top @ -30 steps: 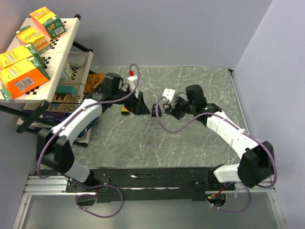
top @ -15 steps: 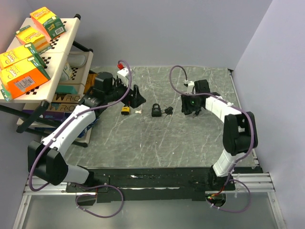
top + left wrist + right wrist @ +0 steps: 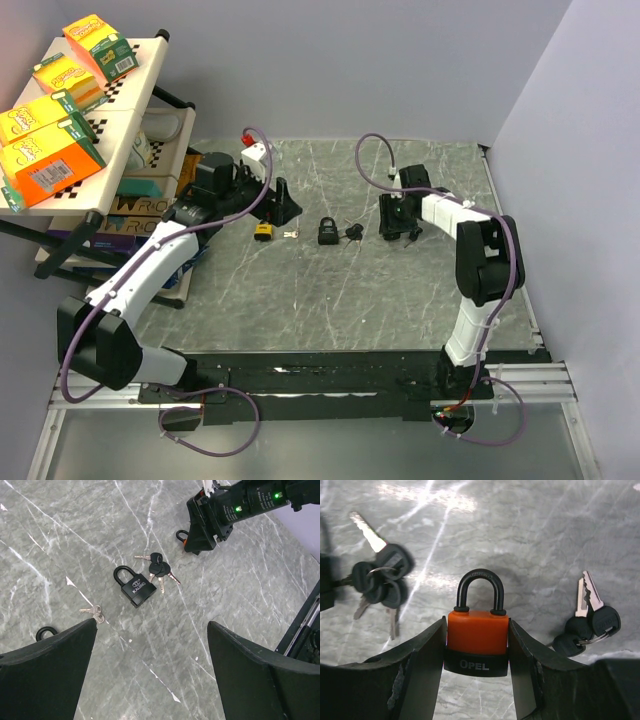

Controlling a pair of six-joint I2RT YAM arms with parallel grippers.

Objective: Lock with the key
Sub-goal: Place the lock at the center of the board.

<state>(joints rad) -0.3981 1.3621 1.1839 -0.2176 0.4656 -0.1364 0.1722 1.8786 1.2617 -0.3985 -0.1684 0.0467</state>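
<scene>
Change: both claws have been drawn apart from the middle of the counter point(image 3: 350, 300), the right one toward the right edge and the left one toward the back-left corner.
Orange padlock point(image 3: 477, 642): lies right of centre, its body clamped by the right claw point(image 3: 476, 625). Both shackle legs are seated in the body.
Three-key ring point(image 3: 592, 622): lies just beside it; no key is seen inserted.
Black padlock point(image 3: 135, 587): lies mid-counter, a key bunch point(image 3: 159, 572) just beside it.
Yellow padlock point(image 3: 263, 231): lies left of centre.
Left claw point(image 3: 151, 625): spread wide, nothing held.
Progress: judged early; a lock is gripped, while picking up, inserting and turning a key are left.
</scene>
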